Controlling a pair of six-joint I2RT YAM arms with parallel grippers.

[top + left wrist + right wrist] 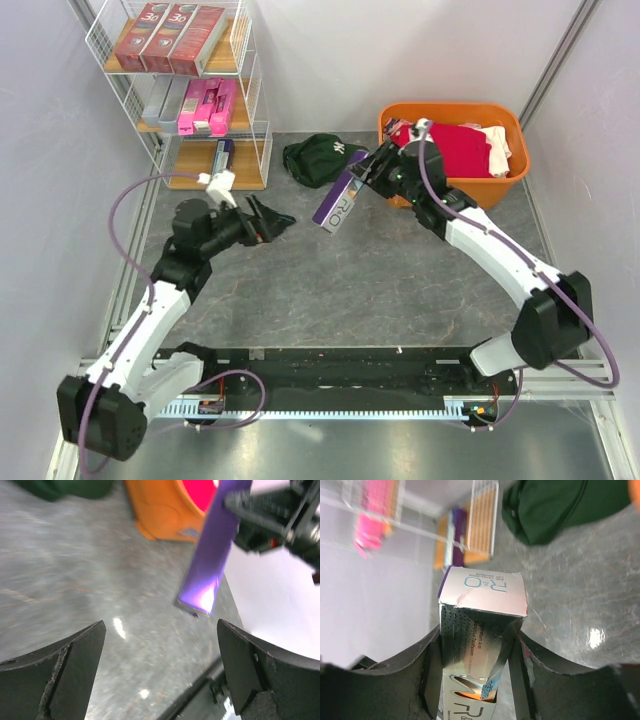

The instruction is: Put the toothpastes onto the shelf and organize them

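Observation:
My right gripper point(362, 174) point(477, 642) is shut on a purple and holographic toothpaste box point(335, 205) point(481, 615), held tilted in the air over the floor's middle. In the left wrist view that box point(210, 555) hangs ahead of my left gripper point(161, 627), apart from it. My left gripper point(276, 221) stands wide open and holds nothing, pointing toward the box. The shelf point(250, 120) stands at the back left. It carries dark red boxes point(166, 36) on top, silver-grey point(163, 101) and hot pink boxes point(208, 106) in the middle, and a purple box point(224, 156) at the bottom.
An orange tub point(500, 185) with red and pale cloth stands at the back right, behind the right arm. A dark green cap point(322, 158) lies on the floor between the shelf and the tub. Grey walls close in on both sides.

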